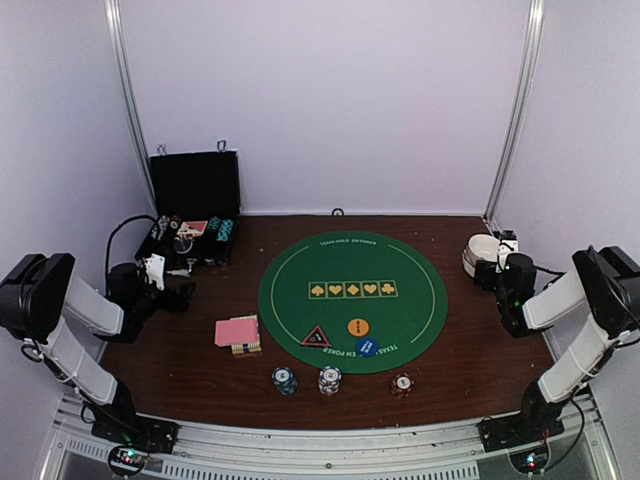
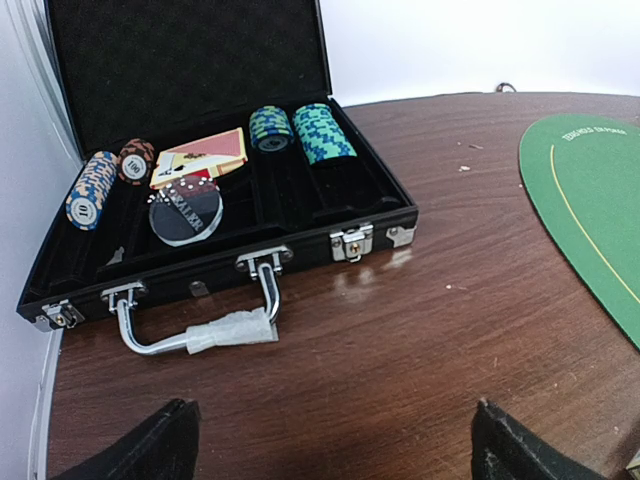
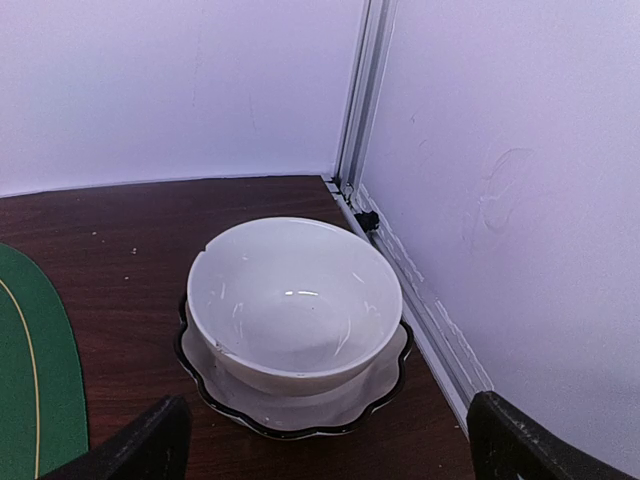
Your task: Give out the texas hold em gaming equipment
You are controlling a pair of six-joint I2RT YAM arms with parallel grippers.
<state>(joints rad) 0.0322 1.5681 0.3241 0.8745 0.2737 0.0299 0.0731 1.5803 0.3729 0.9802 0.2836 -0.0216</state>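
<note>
At nine o'clock: left pincer (image 2: 340,452) spread wide, empty, facing open black hard case (image 1: 195,205) at ten o'clock. Between eight and nine o'clock of round green felt mat (image 1: 300,290): pink-backed rectangular playing cards (image 1: 237,331). Near mat's six o'clock edge: black-red triangle marker (image 1: 316,337), orange disc (image 1: 358,327), blue disc (image 1: 367,347). Along near edge of brown wooden desk (image 1: 470,340): teal chip stack (image 1: 284,379), white-blue chip stack (image 1: 330,380), red chip stack (image 1: 402,384). At three o'clock: right pincer (image 3: 330,452) spread, empty, facing white ceramic bowl (image 3: 290,300).
</note>
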